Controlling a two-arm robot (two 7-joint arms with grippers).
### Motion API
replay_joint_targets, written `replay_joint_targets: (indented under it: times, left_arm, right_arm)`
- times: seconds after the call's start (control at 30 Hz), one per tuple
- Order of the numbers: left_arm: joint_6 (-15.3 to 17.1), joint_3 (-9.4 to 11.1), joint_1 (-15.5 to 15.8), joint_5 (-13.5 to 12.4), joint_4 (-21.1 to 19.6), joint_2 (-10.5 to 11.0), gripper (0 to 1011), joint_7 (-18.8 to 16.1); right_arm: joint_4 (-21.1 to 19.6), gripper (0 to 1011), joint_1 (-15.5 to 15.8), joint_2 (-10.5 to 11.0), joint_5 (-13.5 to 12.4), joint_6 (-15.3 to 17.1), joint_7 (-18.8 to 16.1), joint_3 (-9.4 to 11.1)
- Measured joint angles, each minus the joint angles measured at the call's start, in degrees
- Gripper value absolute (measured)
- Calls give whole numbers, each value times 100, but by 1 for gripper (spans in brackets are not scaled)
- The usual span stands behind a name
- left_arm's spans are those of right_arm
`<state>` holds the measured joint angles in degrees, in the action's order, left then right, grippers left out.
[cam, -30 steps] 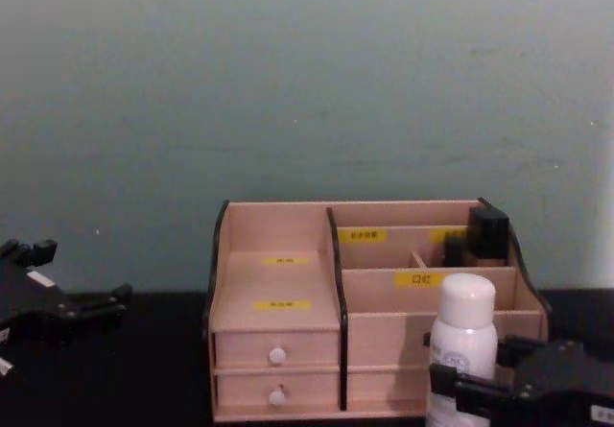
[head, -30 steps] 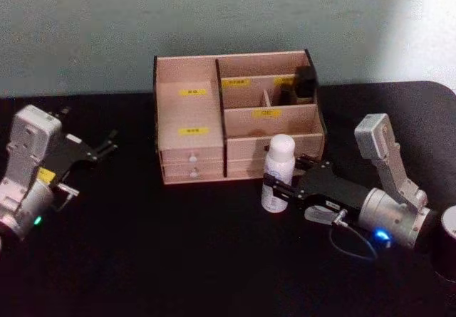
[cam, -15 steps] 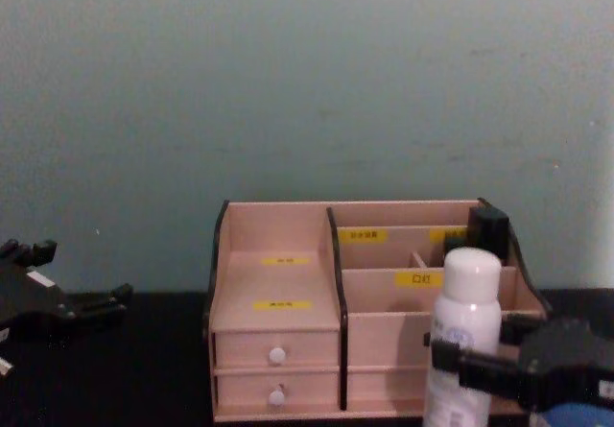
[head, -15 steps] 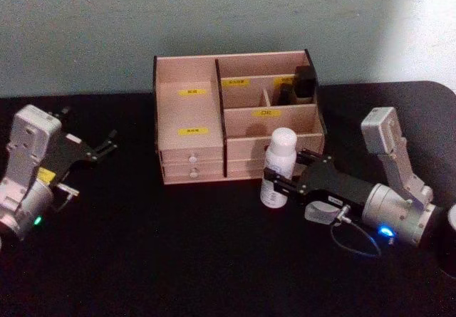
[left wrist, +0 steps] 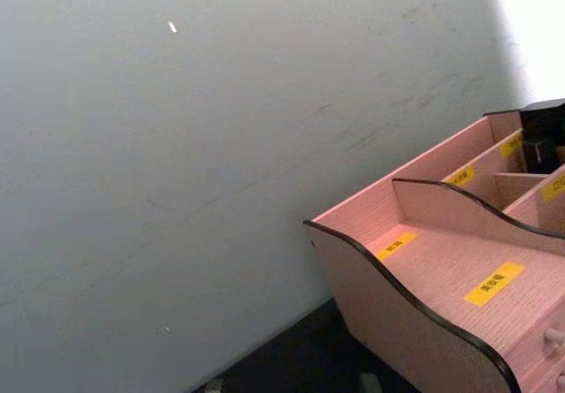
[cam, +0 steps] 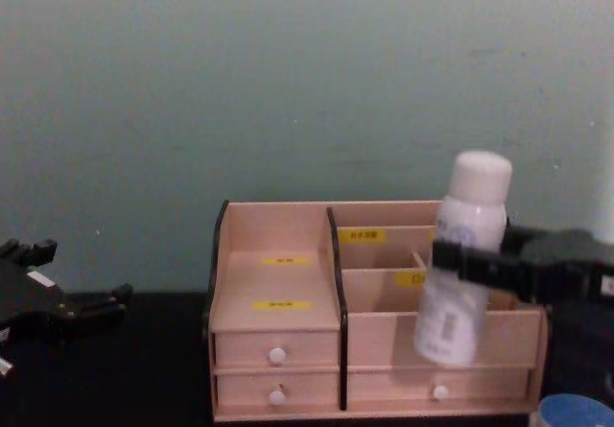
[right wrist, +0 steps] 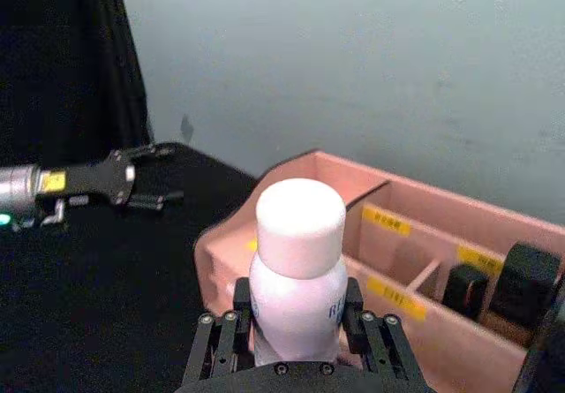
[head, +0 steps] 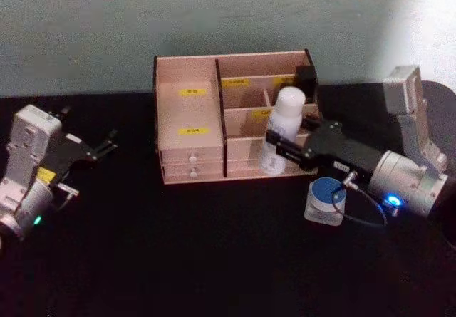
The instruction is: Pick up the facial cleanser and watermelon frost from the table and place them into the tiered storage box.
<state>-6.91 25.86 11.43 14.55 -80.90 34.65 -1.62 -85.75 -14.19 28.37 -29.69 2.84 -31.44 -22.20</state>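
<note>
The facial cleanser (head: 285, 128), a white bottle with a white cap, hangs tilted in the air before the right half of the tiered storage box (head: 189, 117). My right gripper (head: 274, 148) is shut on its body. In the right wrist view the facial cleanser (right wrist: 296, 278) sits between the fingers (right wrist: 221, 344), with the storage box (right wrist: 424, 234) behind. In the chest view the facial cleanser (cam: 460, 273) covers the middle tier of the storage box (cam: 278, 283). A small blue-lidded jar (head: 325, 199) stands below the right arm; I cannot tell whether it is the watermelon frost. My left gripper (head: 103, 148) rests open at the far left.
Two black items (head: 306, 80) stand in the box's back right compartment. The box (left wrist: 424, 269) stands close to the grey-green wall. The table (head: 178, 260) is covered in black cloth, with open room in front of the box and between the arms.
My right gripper has lifted the facial cleanser off the table and raised it nearly straight up. The blue-lidded jar under the arm is now uncovered. The left arm has not moved.
</note>
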Motion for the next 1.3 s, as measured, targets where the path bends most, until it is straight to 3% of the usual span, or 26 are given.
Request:
replay_joint_targets:
  times: [0.3,0.5,0.83,1.3]
  left_arm:
    - [0,0,0,0,0,0,1001,0]
    - [0,0,0,0,0,0,1001,0]
    - [0,0,0,0,0,0,1001,0]
    - [0,0,0,0,0,0,1001,0]
  right_arm:
    - [158,594,-355,-138,7,-101,198,9]
    - [494,593,-712,-328,118,-181,279,-34]
    - [1269,594,-1316,-678,411,-308,339,-167]
    - [2191,594,-1896,-1110,736,-445,317,-274]
